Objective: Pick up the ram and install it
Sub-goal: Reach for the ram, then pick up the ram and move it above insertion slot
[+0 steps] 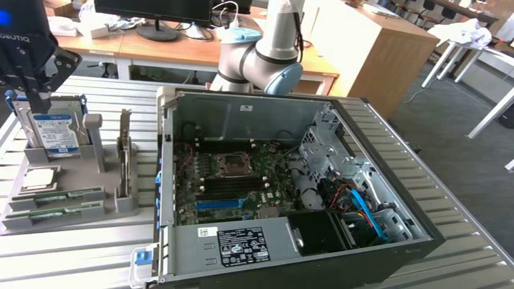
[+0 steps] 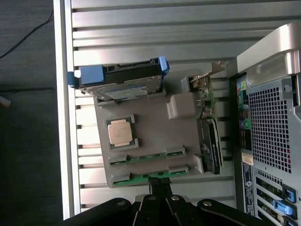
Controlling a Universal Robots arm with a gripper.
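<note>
Two slim green ram sticks lie side by side in the grey holder (image 1: 80,224), one (image 1: 60,197) behind the other (image 1: 56,212). The wrist view looks straight down on both, the first ram stick (image 2: 146,156) and the second (image 2: 141,178) at the holder's edge. My gripper (image 1: 30,99) hangs well above the holder at the exterior view's left, near the upright hard drive. Its dark fingertips (image 2: 159,182) are together with nothing between them, lined up over the edge-side ram stick.
The holder also carries a blue-railed hard drive (image 1: 52,129), a CPU (image 1: 40,177) and an upright expansion card (image 1: 124,150). To the exterior view's right lies the open computer case (image 1: 168,180), with dark memory slots (image 1: 229,186) and a blue slot (image 1: 218,203) on its motherboard.
</note>
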